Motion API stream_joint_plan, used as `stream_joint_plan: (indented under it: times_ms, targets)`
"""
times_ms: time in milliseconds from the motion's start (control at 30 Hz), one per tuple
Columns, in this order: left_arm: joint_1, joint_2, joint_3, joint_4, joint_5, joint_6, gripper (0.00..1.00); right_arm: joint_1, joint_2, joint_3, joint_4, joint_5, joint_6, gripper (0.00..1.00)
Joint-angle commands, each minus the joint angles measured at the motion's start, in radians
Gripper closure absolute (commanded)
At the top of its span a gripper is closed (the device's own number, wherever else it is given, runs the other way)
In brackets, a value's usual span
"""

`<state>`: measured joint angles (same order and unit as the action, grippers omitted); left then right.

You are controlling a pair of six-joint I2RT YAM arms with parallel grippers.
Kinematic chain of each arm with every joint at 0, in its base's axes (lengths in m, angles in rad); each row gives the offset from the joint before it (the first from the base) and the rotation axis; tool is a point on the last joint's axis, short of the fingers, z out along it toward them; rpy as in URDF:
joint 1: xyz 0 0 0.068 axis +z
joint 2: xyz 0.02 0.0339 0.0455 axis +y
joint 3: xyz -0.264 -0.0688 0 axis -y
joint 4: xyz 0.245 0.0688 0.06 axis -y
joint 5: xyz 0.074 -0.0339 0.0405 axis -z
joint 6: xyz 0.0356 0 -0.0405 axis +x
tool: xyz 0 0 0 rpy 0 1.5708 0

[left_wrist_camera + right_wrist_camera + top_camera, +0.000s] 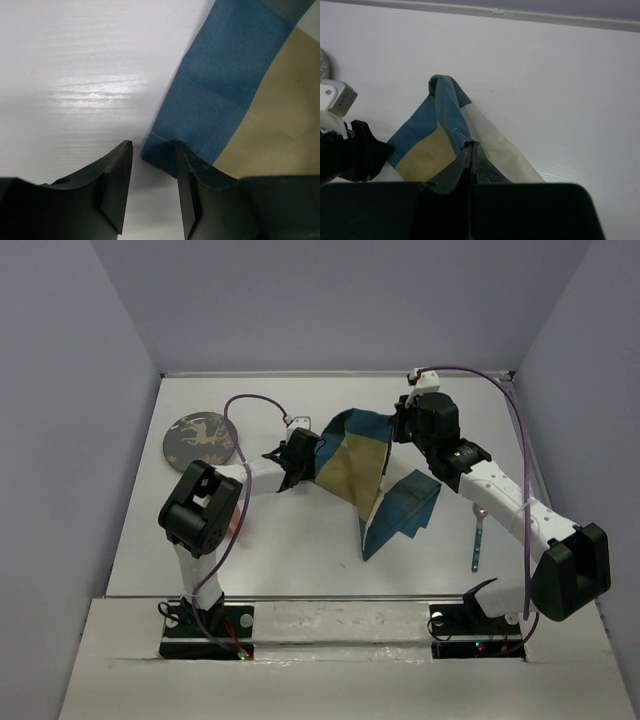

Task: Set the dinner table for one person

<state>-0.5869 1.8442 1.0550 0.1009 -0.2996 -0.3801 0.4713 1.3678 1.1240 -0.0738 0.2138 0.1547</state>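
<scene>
Here, the right tool (471, 148) is clamped tight on a fold of the checked mat (352, 468). It holds that part up off the surface (260, 550), so the cloth hangs as a crumpled ridge. The left tool (152, 150) sits low over the surface with its jaws apart and grips nothing. In its wrist view the mat's blue corner lies between the two fingertips.

The step in hand looks to be spreading the mat flat. To do it well, I judge the left tool should keep the corner between its fingers as it closes. The two tools should then draw apart evenly and lower together, taut enough to lose the folds. They should avoid dragging cloth into the dark patterned plate (199, 439) at far left or the utensil (478, 540) at right.

The surface lies beneath both arms, walled on three sides. Its long axis seems to run left to right, though the slanted view leaves that uncertain. The mat's ridge slants from the right tool just right of centre toward the near middle.
</scene>
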Motion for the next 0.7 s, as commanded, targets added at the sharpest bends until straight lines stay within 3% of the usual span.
stream_joint_plan:
  times_ms: [0, 300, 367, 400, 533, 667]
  targets:
    - [0.007, 0.035, 0.071, -0.013, 0.014, 0.038, 0.52, -0.007, -0.027, -0.01, 0.062, -0.031, 0.016, 1.0]
    - [0.022, 0.062, 0.068, -0.03, 0.071, 0.027, 0.54, -0.007, -0.047, -0.013, 0.062, -0.025, 0.014, 1.0]
    - [0.025, 0.069, 0.065, -0.029, 0.071, 0.029, 0.76, -0.007, -0.05, -0.016, 0.063, -0.03, 0.017, 1.0]
    - [0.025, 0.069, 0.065, -0.029, 0.07, 0.029, 0.99, -0.007, -0.052, -0.018, 0.062, -0.028, 0.019, 1.0]
    - [0.025, 0.017, 0.068, -0.029, 0.071, 0.021, 1.0, -0.016, -0.068, -0.021, 0.062, -0.008, 0.009, 1.0]
    - [0.025, -0.159, 0.114, -0.064, 0.047, 0.038, 1.0, -0.06, -0.11, -0.012, 0.029, -0.002, 0.026, 1.0]
